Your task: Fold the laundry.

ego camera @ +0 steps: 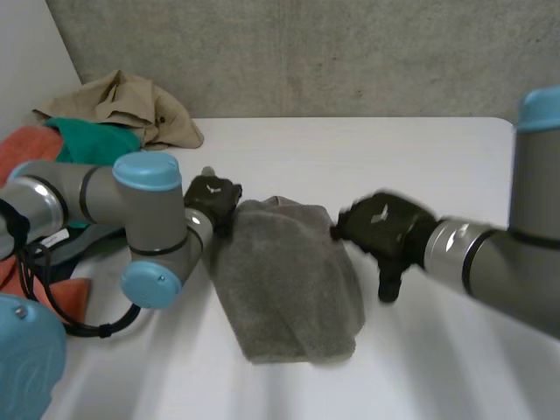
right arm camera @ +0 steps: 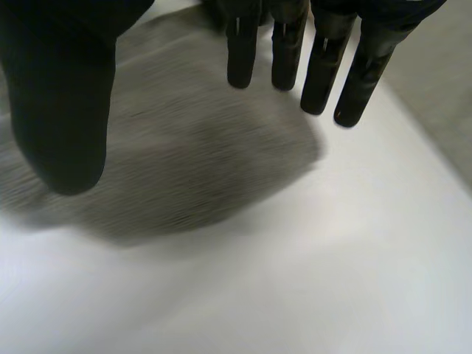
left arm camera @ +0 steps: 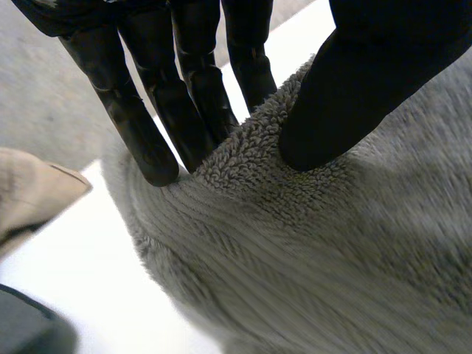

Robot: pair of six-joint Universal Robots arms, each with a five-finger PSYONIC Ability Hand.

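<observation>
item 1: grey towel [ego camera: 284, 276], bunched and folded over on itself. you had it lying near the middle of the white table [ego camera: 411, 157], between the two hands. its pile showed ribbed rows in the left wrist view.

item 2: left hand [ego camera: 213, 199], at the towel's far left corner. in its wrist view you had the fingers [left arm camera: 184, 88] down behind the towel's edge and the thumb [left arm camera: 346, 88] pressed on the facing side, with the cloth pinched between them.

item 3: right hand [ego camera: 381, 227], just beside the towel's right edge, toward its far end. in its wrist view the fingers [right arm camera: 287, 51] were straight and set apart from the thumb [right arm camera: 63, 110], over the towel with nothing held. whether the fingertips touched the cloth, you could not tell.

item 4: heap of clothes at the table's far left corner, well apart from the towel. you had a tan garment [ego camera: 122, 105] on top, a green garment [ego camera: 92, 138] under it, and an orange cloth [ego camera: 26, 149] beside the left arm [ego camera: 96, 197].

item 5: grey concrete wall [ego camera: 306, 52], behind the table.
</observation>
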